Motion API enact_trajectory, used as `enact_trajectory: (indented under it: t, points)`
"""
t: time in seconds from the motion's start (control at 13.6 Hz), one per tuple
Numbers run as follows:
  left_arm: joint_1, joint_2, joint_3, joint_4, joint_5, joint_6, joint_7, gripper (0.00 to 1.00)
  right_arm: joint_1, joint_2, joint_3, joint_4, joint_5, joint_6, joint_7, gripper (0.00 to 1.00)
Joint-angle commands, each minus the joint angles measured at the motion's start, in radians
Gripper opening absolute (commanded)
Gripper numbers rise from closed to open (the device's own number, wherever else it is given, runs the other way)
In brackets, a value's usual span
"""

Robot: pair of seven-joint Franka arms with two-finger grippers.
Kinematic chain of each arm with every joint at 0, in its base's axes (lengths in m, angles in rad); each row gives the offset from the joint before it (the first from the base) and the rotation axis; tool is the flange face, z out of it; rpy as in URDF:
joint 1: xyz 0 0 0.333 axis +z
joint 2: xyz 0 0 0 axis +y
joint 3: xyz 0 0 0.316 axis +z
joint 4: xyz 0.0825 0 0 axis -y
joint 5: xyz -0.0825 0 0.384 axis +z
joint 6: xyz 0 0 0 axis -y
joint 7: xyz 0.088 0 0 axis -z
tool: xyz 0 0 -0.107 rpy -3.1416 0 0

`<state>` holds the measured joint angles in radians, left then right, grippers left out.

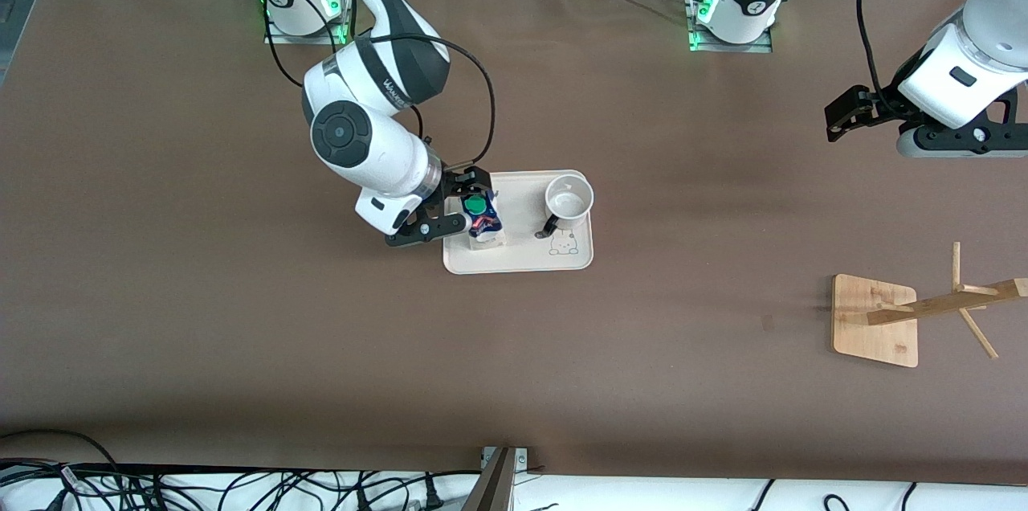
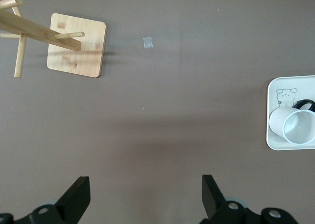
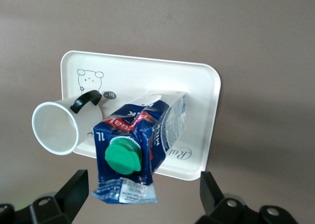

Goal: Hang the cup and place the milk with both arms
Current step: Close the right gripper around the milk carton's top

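Observation:
The milk (image 1: pixel 484 228) stands upright on a cream tray (image 1: pixel 522 258), at the tray's end toward the right arm. The cup (image 1: pixel 569 200) stands upright on the same tray toward the left arm's end, its black handle facing the front camera. My right gripper (image 1: pixel 468 206) is open just over the milk's top. In the right wrist view the milk (image 3: pixel 147 130) rises between the spread fingers (image 3: pixel 74 192), untouched, with the cup (image 3: pixel 56 128) beside it. My left gripper (image 1: pixel 839 119) waits open and empty over bare table; the left wrist view shows the cup (image 2: pixel 290 125) far off.
A wooden cup rack (image 1: pixel 875 322) with pegs stands near the left arm's end, nearer the front camera than the left gripper; it also shows in the left wrist view (image 2: pixel 76 44). A small scrap of tape (image 2: pixel 147 43) lies beside its base. Cables run along the table's front edge.

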<state>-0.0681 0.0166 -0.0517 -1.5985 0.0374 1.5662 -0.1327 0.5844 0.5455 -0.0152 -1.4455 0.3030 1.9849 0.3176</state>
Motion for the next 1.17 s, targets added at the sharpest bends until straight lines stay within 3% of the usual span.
enact_trajectory:
  t: [0.0,0.88,0.95,1.03,1.1]
  points:
    - [-0.004,-0.003,0.003,0.009,0.009,-0.015,0.016,1.00,0.014,0.030,-0.011,0.019,0.028,0.020,0.038,1.00]
    - [-0.007,0.019,0.001,0.008,0.010,-0.038,0.013,1.00,0.064,0.073,-0.011,0.019,0.024,0.072,-0.009,1.00]
    - [-0.007,0.019,0.001,0.009,0.010,-0.040,0.010,1.00,0.061,0.073,-0.011,0.019,0.024,0.072,-0.027,0.92]
    - [-0.007,0.019,0.001,0.009,0.010,-0.043,-0.002,1.00,0.060,0.073,-0.011,0.019,0.027,0.072,-0.055,0.64]
    - [-0.010,0.019,0.001,0.009,0.009,-0.048,-0.014,1.00,0.060,0.073,-0.011,0.019,0.027,0.072,-0.060,0.44]
